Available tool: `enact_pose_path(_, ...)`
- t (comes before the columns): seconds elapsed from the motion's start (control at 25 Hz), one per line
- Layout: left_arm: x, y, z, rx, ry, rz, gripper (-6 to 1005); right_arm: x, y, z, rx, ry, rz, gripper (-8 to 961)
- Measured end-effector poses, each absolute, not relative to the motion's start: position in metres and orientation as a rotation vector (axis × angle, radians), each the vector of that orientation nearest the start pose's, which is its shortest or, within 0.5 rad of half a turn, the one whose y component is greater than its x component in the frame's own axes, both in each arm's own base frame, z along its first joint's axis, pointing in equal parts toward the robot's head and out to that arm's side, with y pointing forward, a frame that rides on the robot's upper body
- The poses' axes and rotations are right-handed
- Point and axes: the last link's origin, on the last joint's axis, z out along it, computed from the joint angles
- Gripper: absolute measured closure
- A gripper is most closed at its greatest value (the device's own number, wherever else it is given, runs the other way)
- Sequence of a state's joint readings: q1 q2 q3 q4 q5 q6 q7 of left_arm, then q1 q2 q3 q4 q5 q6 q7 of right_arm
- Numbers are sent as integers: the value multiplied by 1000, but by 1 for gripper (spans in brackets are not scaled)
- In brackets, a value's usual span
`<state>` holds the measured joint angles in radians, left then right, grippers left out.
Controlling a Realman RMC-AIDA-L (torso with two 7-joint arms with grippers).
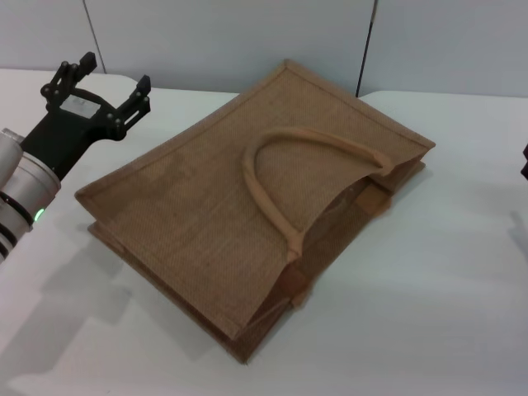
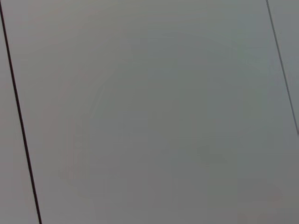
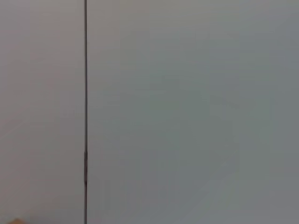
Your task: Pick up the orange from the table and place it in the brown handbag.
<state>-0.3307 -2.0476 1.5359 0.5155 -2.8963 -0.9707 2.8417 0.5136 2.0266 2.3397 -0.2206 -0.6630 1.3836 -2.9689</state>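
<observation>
The brown handbag (image 1: 247,206) is seen lying flat on its side across the middle of the white counter (image 1: 429,313), with its mouth turned toward the robot's right and slightly toward the near edge. One rounded loop handle (image 1: 276,177) is laid over the upper panel, and the folded gusset is visible along the open edge. The far corner of the bag is placed close to the counter's back edge, just below the grey panelled wall (image 1: 247,33); the near corner is kept well apart from the front edge.

The left end effector (image 1: 103,78) is held above the counter's far left area, near the bag's left corner but apart from it. Its two black fingers (image 1: 140,91) are spread wide, and nothing is held between them. Bare counter is left between the arm and the bag's left edge, and a broad bare stretch is left on the right side and along the front.

Only a small dark sliver is seen at the head view's right border, so the state of the right end effector cannot be told.

The orange cannot be found in any view, and its place cannot be told.

The bag and counter are shown mainly by the head view. In the left wrist view only the wall (image 2: 149,112) with dark seams is shown; the right wrist view shows wall (image 3: 187,112) with one seam and a tip of the bag at the bottom left corner.
</observation>
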Motion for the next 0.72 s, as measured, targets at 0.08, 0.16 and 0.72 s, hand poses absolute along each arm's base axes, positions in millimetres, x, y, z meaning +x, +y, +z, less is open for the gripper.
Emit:
enact_pose_path(0.08,-292,359,15,-1794,-294,-696,142,341,310,-5,-1638,511,698,59)
enact_pose_path(0.16,-292,359,15,-1795,-293,-695,142,341,310,-4,-1635,509,699,60)
enact_pose_path(0.72,-289,369,15,-1817,-281,-668,141,333,319,-6,-1655,493,714,60)
